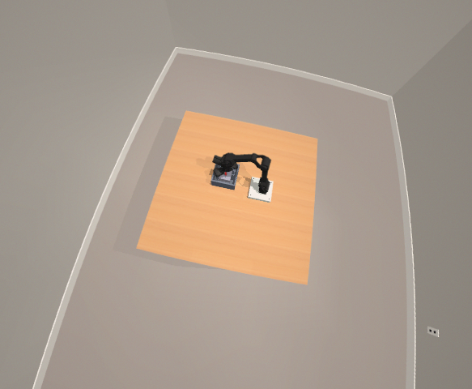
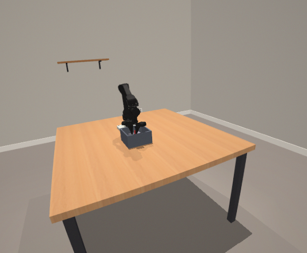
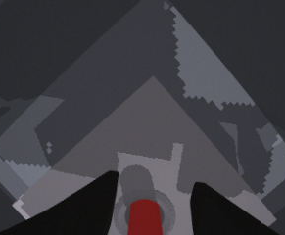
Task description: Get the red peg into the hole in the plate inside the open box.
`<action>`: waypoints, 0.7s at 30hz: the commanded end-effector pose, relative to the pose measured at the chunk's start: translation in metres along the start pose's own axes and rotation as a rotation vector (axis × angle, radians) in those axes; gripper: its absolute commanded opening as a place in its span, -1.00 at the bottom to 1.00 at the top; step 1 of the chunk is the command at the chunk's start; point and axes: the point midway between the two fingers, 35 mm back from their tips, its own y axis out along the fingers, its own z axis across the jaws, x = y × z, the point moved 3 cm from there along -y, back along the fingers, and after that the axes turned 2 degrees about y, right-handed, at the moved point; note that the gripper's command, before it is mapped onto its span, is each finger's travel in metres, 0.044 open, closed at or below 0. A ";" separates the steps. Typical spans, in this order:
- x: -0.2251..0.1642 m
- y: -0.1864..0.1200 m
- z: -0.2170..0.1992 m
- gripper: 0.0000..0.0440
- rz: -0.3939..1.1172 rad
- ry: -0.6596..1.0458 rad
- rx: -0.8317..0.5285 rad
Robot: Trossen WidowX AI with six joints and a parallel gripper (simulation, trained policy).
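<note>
The red peg (image 1: 225, 173) (image 2: 135, 132) (image 3: 145, 218) stands roughly upright inside the dark blue-grey box (image 1: 223, 185) (image 2: 139, 140) (image 3: 208, 70). In the wrist view its lower end overlaps the dark hole inside the round ring (image 3: 169, 215) of the light grey plate (image 3: 149, 117). How deep it sits cannot be told. My gripper (image 2: 134, 133) (image 3: 155, 186) is down inside the box, pointing downward. Its fingers are partly open, one on each side of the peg, with a visible gap on both sides in the wrist view.
The arm stands on a white base plate (image 1: 256, 195) (image 2: 119, 127) beside the box. Both are on the wooden table (image 1: 227, 234) (image 2: 148, 166). The box walls rise around the gripper's fingers.
</note>
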 end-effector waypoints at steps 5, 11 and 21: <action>0.016 -0.012 0.011 -0.12 0.029 -0.010 0.024; 0.027 -0.020 0.021 0.05 0.062 -0.009 0.028; 0.040 -0.035 0.041 0.29 0.126 -0.002 0.028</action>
